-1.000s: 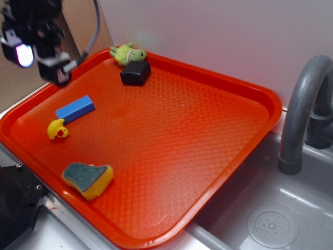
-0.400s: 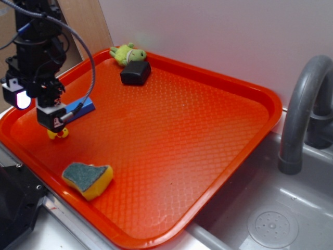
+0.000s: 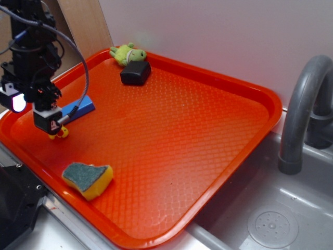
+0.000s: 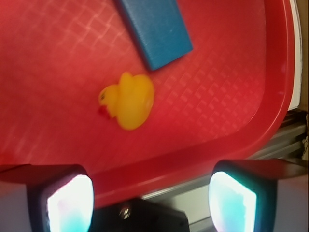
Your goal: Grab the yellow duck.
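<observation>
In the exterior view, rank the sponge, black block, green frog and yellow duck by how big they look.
Largest to smallest:
1. sponge, though it sits nearest the camera, which inflates it.
2. black block.
3. green frog, close to the block; unsure.
4. yellow duck, mostly hidden behind the claw.

- Red tray [image 3: 218, 99], partly over a grey sink [image 3: 270, 219].
- On it: duck [image 4: 128, 100] just beside blue block [image 4: 154, 29], near the left rim.
- Sponge [image 3: 88, 178] at front.
- Frog [image 3: 127, 53] touching black block [image 3: 136, 73] at back.
</observation>
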You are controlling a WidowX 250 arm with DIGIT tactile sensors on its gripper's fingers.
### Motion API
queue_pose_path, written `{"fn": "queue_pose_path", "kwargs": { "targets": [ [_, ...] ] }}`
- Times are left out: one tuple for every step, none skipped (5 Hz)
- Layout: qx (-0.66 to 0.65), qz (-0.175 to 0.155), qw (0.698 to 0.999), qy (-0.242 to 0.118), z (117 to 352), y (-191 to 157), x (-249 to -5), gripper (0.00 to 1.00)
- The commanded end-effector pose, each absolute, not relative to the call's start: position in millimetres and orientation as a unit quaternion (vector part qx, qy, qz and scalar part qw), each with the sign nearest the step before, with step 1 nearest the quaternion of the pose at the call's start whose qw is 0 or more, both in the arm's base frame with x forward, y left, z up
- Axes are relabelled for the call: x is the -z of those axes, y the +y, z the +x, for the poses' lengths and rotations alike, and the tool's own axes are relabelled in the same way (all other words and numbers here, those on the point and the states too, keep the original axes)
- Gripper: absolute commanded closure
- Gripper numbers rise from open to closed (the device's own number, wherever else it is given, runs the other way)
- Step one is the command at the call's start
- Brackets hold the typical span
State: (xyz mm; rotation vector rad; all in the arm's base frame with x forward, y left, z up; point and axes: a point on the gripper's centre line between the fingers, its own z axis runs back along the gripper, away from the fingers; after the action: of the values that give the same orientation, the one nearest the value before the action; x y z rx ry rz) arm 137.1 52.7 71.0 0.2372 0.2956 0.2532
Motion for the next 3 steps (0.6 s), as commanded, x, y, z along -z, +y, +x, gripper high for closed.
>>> {"fn": "queue_pose_path", "kwargs": {
  "targets": [
    [-0.116,0.131,0.976,0.132,145.4,46.9,-52.1,0.0],
    [-0.118,0.164,0.971,0.129,150.0,46.1,-47.6,0.0],
    [-0.118,0.144,0.975,0.123,156.0,51.2,-41.0,0.09]
  ]
}}
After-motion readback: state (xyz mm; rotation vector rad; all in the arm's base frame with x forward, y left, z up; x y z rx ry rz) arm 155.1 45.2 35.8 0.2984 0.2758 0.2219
